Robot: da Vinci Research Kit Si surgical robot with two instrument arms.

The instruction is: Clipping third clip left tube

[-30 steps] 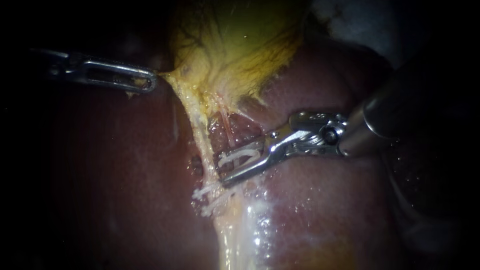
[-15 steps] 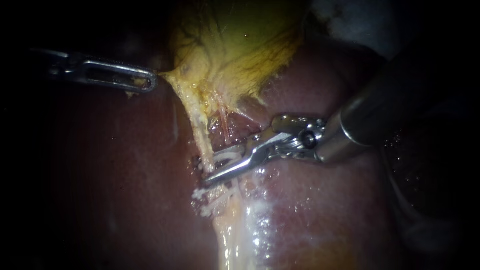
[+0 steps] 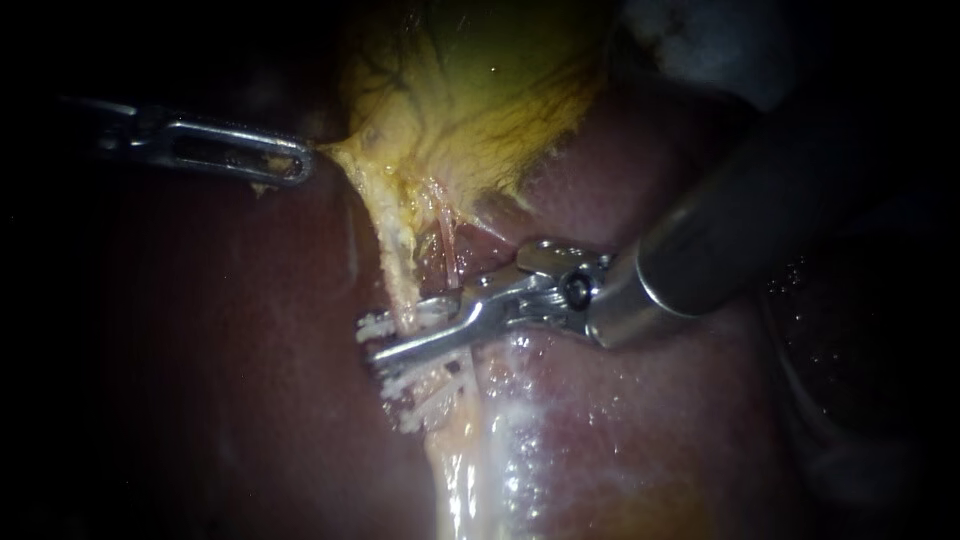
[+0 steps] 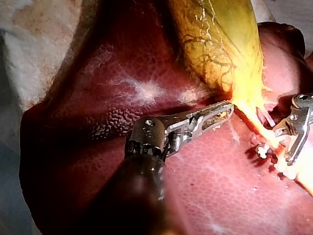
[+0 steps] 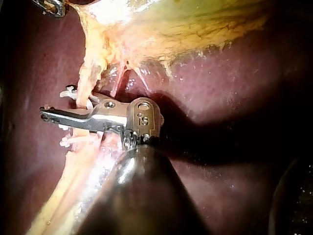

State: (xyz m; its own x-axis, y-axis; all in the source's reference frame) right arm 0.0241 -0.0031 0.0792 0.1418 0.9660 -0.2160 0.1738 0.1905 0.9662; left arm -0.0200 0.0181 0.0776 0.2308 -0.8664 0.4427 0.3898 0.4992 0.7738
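Note:
My right instrument (image 3: 385, 338) comes in from the upper right. Its jaws stand apart, carrying a white clip (image 3: 378, 325), and straddle the pale left tube (image 3: 403, 290) just above the white clips (image 3: 420, 402) that sit on it. The right wrist view shows the same: the jaws (image 5: 58, 104) cross the pale tube (image 5: 85, 78). My left instrument (image 3: 285, 160) is shut on the edge of the yellow-green gallbladder (image 3: 470, 90) and holds it stretched to the left. The left wrist view also shows this grip (image 4: 222, 110).
Dark red liver (image 3: 230, 380) lies all around the tube. A thin pink tube (image 3: 448, 245) runs just right of the pale one, under the right instrument's wrist. White gauze (image 4: 29, 54) lies beyond the liver's edge.
My right instrument has moved left with its clip, from beside the pale tube to across it, so the tube now lies between the jaws. The left instrument has held still.

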